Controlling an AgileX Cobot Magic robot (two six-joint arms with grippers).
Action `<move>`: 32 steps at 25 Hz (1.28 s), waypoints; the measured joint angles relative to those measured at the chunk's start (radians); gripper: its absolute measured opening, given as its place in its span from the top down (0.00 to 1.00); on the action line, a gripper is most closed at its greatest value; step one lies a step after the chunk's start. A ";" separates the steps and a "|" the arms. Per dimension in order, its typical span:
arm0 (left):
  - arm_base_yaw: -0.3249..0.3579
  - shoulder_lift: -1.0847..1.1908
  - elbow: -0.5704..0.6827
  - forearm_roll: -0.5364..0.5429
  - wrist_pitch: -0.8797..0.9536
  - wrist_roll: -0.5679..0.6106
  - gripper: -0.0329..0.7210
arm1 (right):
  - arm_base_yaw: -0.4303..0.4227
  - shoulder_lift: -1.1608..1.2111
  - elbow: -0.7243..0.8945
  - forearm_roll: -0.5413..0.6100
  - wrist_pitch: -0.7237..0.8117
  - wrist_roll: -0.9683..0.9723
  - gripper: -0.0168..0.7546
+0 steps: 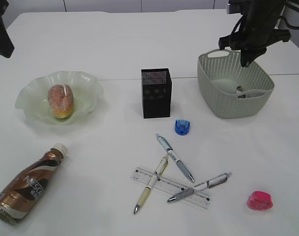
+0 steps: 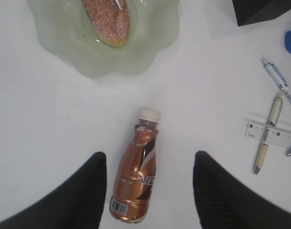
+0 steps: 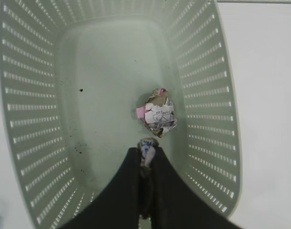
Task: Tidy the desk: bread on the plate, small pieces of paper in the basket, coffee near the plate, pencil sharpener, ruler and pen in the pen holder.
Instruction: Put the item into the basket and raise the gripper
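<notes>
The right gripper (image 3: pixel 146 155) hangs over the basket (image 3: pixel 202 95) at far right, pinching a paper scrap (image 3: pixel 146 149); another scrap (image 3: pixel 158 114) lies inside. Paper-binning is in hand; next, the jaws must part.

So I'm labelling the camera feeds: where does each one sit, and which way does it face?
Exterior: in front, slanting down over the table; both arms at the top corners.
Left wrist: straight down on the coffee bottle between open fingers.
Right wrist: down into the basket; gripper pinching a paper scrap.
Left wrist and exterior share the bottle, the bread and the plate.
</notes>
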 joint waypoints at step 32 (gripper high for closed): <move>0.000 0.000 0.000 -0.007 0.000 0.000 0.40 | 0.000 -0.323 0.004 0.080 0.063 0.027 0.30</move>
